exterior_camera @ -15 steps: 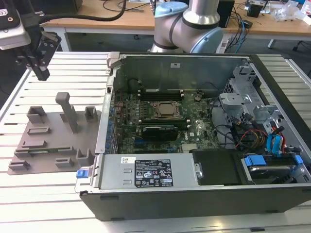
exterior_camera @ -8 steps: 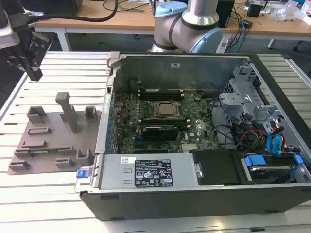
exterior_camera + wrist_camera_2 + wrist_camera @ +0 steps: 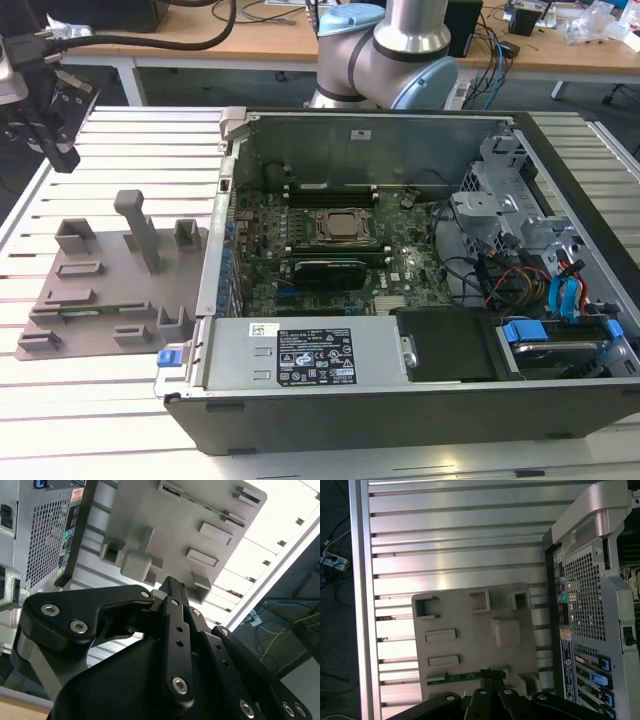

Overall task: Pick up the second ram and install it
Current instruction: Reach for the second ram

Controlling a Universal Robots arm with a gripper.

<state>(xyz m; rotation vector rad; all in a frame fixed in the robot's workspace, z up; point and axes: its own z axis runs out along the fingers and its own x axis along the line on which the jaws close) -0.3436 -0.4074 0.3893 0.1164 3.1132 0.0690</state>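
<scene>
Right, in the exterior view the gripper [image 3: 64, 160] hangs high over the slatted table at the exterior view's left. It is well apart from the second ram [image 3: 100, 308], which sits in a slot along the near side of the grey tray [image 3: 110, 285], just beside the open computer case [image 3: 400, 410]. In the first wrist view you look straight down on it. The second ram [image 3: 460, 677] shows as a thin green line, so it seems to stand on its long edge between small holders at one edge of the grey tray [image 3: 470, 630]. The gripper [image 3: 487, 674] looks drawn together and holds nothing. In the second wrist view the gripper [image 3: 171, 582] again reads as together and empty, with the grey tray [image 3: 165, 525] beyond it and the second ram [image 3: 197, 501] a narrow strip along its far edge. Judge the stick as very light, stiff and thin, but fragile: the board can crack if bent, and its chips and contact edge should not be squeezed. Your best hold is likely across its two flat faces near the middle of its length, on the upper edge. Keep the pressure modest and square so it neither twists nor slips.
</scene>
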